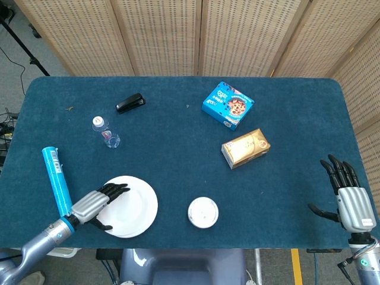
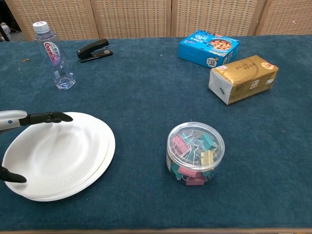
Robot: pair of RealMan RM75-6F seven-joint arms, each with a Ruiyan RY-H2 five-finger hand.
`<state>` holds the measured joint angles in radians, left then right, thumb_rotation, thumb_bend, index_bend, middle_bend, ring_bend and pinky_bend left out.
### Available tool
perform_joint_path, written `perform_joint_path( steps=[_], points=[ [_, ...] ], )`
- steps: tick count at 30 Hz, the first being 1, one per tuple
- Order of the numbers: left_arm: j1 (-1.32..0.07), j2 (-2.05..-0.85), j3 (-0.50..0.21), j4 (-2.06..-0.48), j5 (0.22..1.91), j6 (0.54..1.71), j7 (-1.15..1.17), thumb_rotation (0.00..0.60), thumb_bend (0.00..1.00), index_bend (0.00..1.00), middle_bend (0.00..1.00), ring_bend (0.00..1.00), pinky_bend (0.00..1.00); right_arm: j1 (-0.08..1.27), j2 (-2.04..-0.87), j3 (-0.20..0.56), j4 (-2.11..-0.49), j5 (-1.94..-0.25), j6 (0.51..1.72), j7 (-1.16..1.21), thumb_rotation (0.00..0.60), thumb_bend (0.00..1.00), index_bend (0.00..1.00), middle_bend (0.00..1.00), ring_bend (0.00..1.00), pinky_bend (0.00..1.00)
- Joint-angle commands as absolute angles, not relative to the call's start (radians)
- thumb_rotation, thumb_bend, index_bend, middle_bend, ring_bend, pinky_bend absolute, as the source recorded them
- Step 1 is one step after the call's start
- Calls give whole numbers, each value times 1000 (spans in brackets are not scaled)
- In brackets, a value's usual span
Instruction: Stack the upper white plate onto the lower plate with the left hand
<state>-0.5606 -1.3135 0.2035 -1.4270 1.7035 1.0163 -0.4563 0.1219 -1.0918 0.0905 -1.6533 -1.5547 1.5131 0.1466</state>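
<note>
Two white plates lie stacked near the front left of the table, the upper plate [image 1: 133, 203] [image 2: 58, 151] slightly offset on the lower plate [image 1: 142, 228] [image 2: 105, 158]. My left hand [image 1: 95, 204] [image 2: 29, 118] reaches over the plates' left rim, its fingers spread above the rim and its thumb at the near edge; it holds nothing. My right hand [image 1: 347, 193] stands open at the table's front right edge, far from the plates, and only the head view shows it.
A clear tub of coloured binder clips [image 2: 195, 152] [image 1: 203, 212] sits right of the plates. A blue tube [image 1: 56, 177] lies left of my left hand. A water bottle [image 2: 52, 53], stapler [image 2: 93, 50], blue biscuit box [image 2: 209, 48] and gold tissue pack [image 2: 243, 78] stand farther back.
</note>
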Motion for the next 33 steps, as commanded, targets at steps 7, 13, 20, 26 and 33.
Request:
perform_joint_path(
  steps=[7,13,20,26,33],
  points=[
    [-574,-1330,217,-1417,1707,992,-521,600,2,0,0,0,0,121,-1091,91,-1653,-1555,1515,149,600,0,0,0,0,0],
    [-574,-1340,229,-1405,1722,996,-538,600,3,0,0,0,0,121,-1091,91,-1653,-1555,1516,148,600,0,0,0,0,0],
    [-576,-1348,238,-1402,1733,1000,-546,600,3,0,0,0,0,120,-1090,91,-1653,-1554,1516,150,600,0,0,0,0,0],
    [-569,-1345,237,-1405,1737,1025,-538,600,2,0,0,0,0,120,-1089,92,-1653,-1554,1517,152,600,0,0,0,0,0],
    [-556,-1321,237,-1415,1756,1086,-540,600,3,0,0,0,0,119,-1088,92,-1653,-1553,1517,151,600,0,0,0,0,0]
  ],
)
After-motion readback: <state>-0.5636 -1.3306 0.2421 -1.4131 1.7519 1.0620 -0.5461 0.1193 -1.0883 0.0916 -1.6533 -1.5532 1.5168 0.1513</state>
